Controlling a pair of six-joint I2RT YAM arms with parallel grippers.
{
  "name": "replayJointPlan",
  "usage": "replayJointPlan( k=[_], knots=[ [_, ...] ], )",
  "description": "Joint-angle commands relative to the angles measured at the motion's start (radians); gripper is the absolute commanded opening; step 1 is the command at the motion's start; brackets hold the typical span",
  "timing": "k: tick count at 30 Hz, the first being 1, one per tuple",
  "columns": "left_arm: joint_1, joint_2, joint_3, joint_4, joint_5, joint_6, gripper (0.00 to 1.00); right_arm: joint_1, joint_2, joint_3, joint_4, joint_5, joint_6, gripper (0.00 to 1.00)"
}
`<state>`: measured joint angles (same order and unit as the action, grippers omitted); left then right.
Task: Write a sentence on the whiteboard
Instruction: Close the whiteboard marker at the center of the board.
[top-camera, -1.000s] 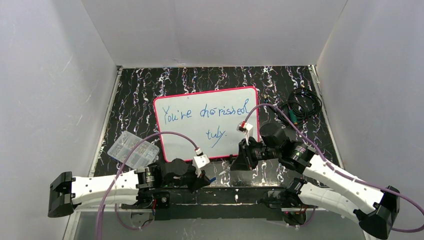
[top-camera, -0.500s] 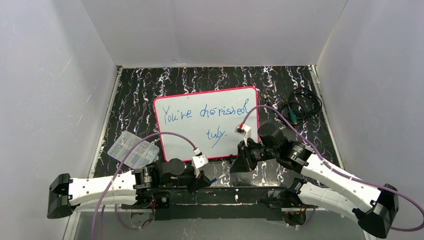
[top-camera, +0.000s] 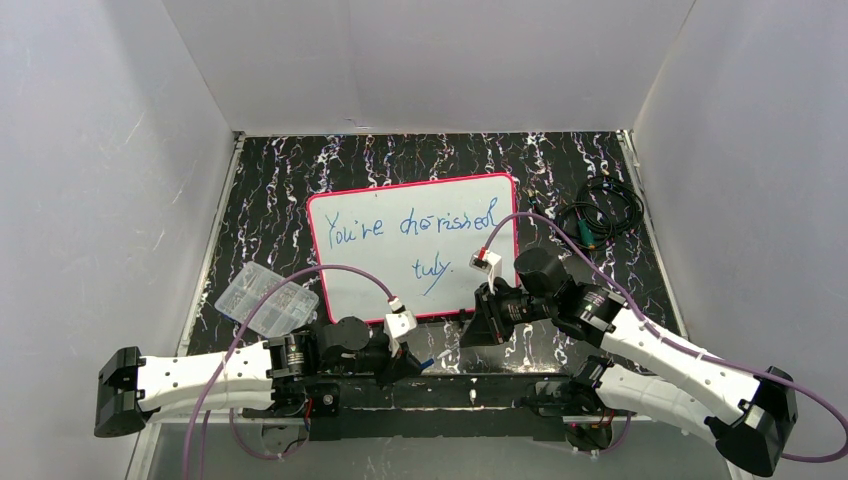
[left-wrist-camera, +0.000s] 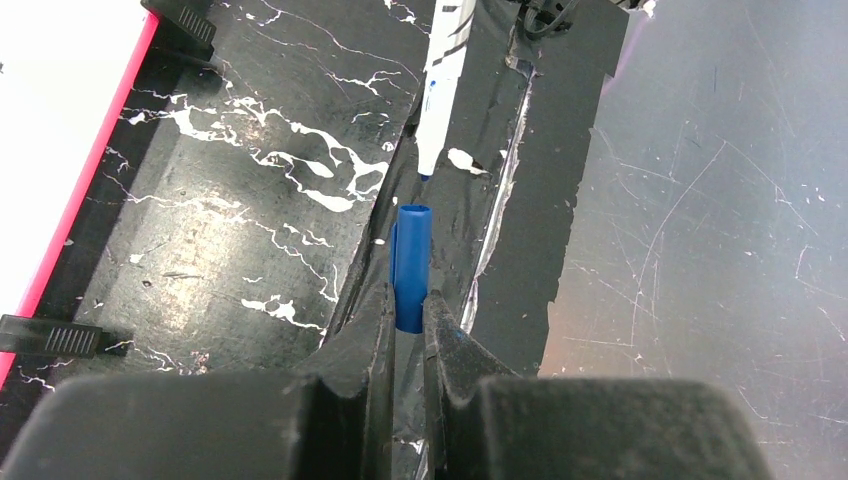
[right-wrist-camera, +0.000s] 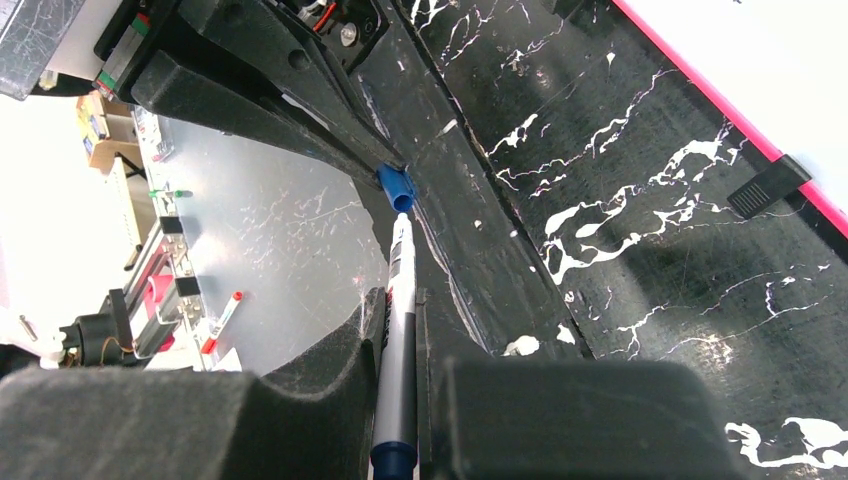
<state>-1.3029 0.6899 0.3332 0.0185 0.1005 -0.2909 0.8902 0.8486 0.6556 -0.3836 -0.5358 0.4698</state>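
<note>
Top external view: the right gripper (right-wrist-camera: 398, 322), clamped on the marker (right-wrist-camera: 399, 270), has eased toward the left gripper (left-wrist-camera: 408, 305), which pinches the blue cap (left-wrist-camera: 410, 255). The marker's tip is just ahead of the cap's mouth, seemingly not yet inside. With the sentence (top-camera: 415, 228) complete on the whiteboard (top-camera: 365, 285) beyond both tools, recapping is probably the last step.

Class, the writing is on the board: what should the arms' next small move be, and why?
Probably ease the right gripper forward so the marker tip enters the blue cap pinched in the left gripper. The sentence looks finished, and tip and cap mouth face each other, slightly apart.
</note>
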Motion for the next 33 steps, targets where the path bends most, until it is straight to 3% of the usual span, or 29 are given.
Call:
replayJointPlan(
  k=[1,33],
  knots=[
    [-0.002,-0.007,0.026,0.006,0.022,0.010,0.00,-0.005,-0.003,-0.007,0.050,-0.027,0.007,0.01],
    [-0.002,0.005,0.041,0.023,0.036,0.015,0.00,-0.005,0.016,-0.047,0.113,-0.068,0.031,0.01]
  ],
)
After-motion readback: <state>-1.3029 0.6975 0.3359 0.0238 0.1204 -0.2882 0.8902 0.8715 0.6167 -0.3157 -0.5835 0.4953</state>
